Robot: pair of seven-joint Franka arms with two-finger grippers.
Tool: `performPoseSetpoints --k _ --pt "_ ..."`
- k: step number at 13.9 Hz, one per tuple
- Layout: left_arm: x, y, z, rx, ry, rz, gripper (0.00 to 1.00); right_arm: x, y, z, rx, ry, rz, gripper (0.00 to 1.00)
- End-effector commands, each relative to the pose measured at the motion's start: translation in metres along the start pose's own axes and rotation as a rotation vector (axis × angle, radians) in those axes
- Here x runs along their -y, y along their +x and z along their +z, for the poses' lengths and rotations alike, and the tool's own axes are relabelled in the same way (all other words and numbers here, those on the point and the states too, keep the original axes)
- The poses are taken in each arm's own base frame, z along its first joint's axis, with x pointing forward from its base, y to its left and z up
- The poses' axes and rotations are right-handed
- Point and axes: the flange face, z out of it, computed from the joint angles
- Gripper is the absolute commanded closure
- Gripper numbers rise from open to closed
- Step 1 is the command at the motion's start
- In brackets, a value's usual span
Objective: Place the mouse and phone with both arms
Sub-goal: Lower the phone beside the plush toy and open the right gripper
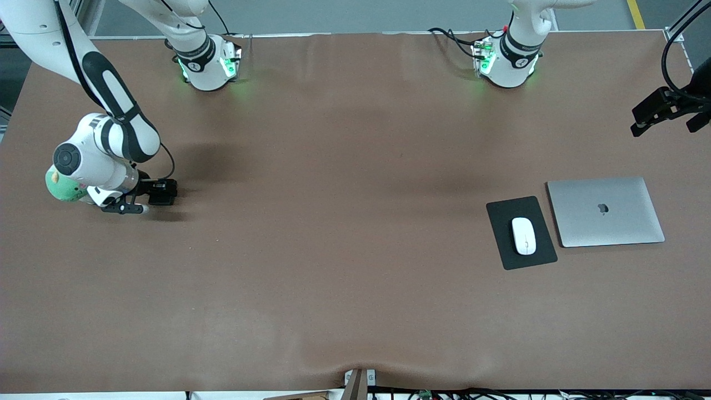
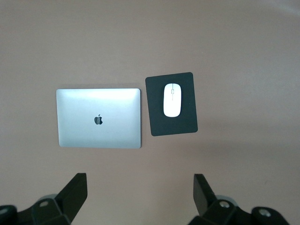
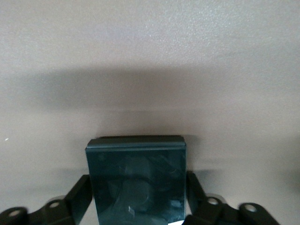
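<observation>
A robotics lab: two arm bases (image 1: 208, 64) bolted to a brown-covered table (image 1: 333, 278), cables trailing.

Open brown table (image 1: 344, 250) mid-span; laptop (image 1: 605, 211) just beside mouse pad (image 1: 521, 232) at left arm's end.

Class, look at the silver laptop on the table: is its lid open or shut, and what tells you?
Shut. The laptop lies flat beside the mouse pad, logo on top; no screen or keyboard shows.

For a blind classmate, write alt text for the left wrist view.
A white mouse lies on a black mouse pad beside a closed silver laptop, all on a brown table. The open left gripper hangs above them.
</observation>
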Motion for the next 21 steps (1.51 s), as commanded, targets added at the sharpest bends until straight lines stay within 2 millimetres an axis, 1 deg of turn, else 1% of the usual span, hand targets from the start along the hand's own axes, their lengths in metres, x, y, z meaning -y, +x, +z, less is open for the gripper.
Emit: performPoseSetpoints --k 1,3,5,7,8,10,11,13,14,16,18,19,21 --pt "-0.001 -0.004 -0.005 -0.002 -0.023 -0.003 0.0 0.001 0.016 -0.036 0.086 0.02 -0.016 0.0" --pt "-0.003 -0.005 -0.005 -0.001 -0.023 0.0 0.0 0.005 0.033 -0.062 0.095 0.024 -0.029 0.0" --pt "-0.003 -0.005 -0.005 -0.001 -0.023 0.003 0.0 0.017 0.045 -0.083 0.081 0.017 -0.051 0.0" --pt "-0.004 -0.004 -0.004 -0.002 -0.023 0.006 0.0 0.023 0.06 -0.112 0.055 0.018 -0.062 0.0" --pt "-0.004 -0.004 -0.005 -0.004 -0.023 0.006 0.0 0.029 0.068 -0.13 0.045 0.018 -0.072 0.0" --pt "-0.006 -0.004 -0.005 -0.004 -0.023 0.013 0.0 0.047 0.084 -0.169 0.031 0.012 -0.099 0.0" --pt "-0.008 -0.004 -0.005 -0.001 -0.023 0.016 0.0 0.049 0.089 -0.186 0.025 0.015 -0.1 0.0" --pt "-0.009 -0.004 -0.004 0.0 -0.023 0.022 0.0 0.063 0.101 -0.221 -0.04 0.026 -0.122 0.0" --pt "-0.009 -0.004 -0.004 0.0 -0.023 0.023 0.0 0.066 0.107 -0.243 -0.063 0.027 -0.136 0.0" --pt "-0.008 0.0 -0.002 0.002 -0.023 0.03 0.0 0.08 0.109 -0.291 -0.038 0.031 -0.165 0.0" --pt "-0.009 0.001 -0.002 0.0 -0.022 0.03 0.0 0.083 0.107 -0.327 -0.04 0.023 -0.177 0.0" --pt "-0.009 0.003 -0.004 -0.003 -0.024 0.028 0.0 0.086 0.103 -0.348 -0.048 0.022 -0.182 0.0" --pt "-0.01 0.004 -0.005 -0.003 -0.024 0.028 0.0 0.086 0.095 -0.379 -0.05 0.029 -0.185 0.0"
